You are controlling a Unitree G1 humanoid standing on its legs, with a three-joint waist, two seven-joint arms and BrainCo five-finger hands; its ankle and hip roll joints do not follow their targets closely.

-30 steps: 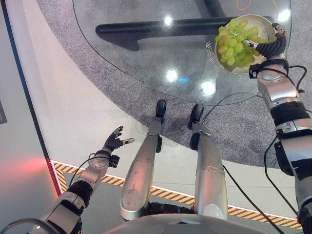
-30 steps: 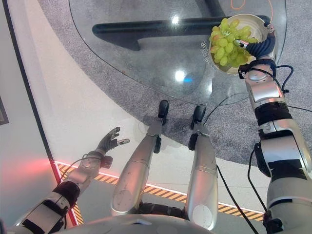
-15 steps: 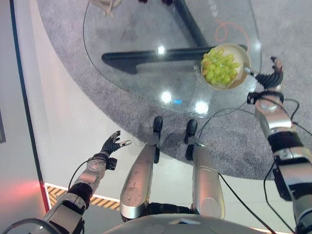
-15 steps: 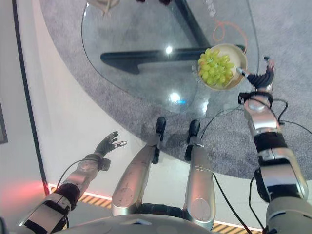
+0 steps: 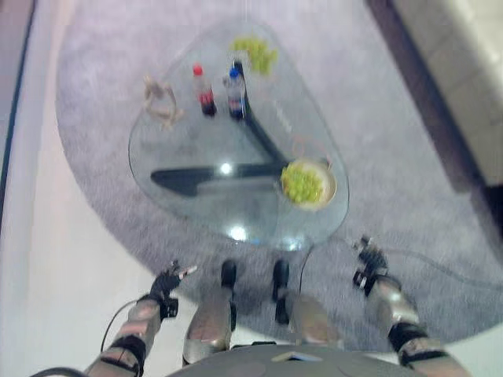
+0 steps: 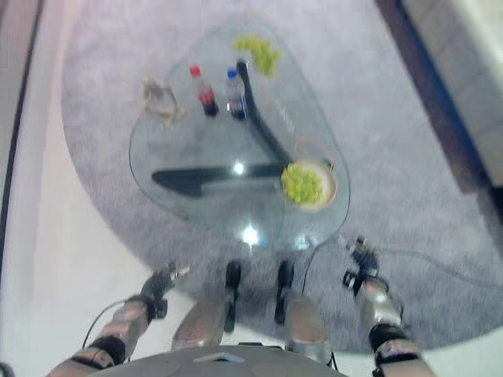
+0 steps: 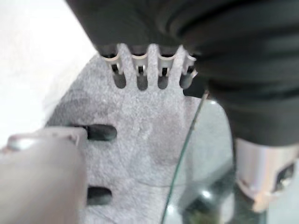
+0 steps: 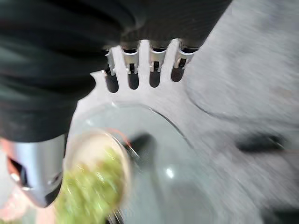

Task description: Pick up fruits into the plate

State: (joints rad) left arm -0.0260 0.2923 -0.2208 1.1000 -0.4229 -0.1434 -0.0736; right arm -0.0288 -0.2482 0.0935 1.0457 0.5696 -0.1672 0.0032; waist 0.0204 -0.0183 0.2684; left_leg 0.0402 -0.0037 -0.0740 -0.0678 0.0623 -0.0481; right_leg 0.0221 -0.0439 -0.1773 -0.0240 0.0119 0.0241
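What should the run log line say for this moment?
grapes: in plate on glass table | second grape bunch: far end of table | left hand: open, empty | right hand: open, empty

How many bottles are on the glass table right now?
2. A red-capped bottle and a blue-capped bottle stand side by side on the far part of the glass table, between a pale object and loose grapes.

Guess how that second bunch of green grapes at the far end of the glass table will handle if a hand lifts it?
The far grape bunch looks loose and lumpy, so it will probably droop and swing, not lift stiffly. Single grapes may snap off and roll on the smooth glass table. Round skins likely slip under straight fingers; curling beneath seems safer. The plate already holds another bunch.
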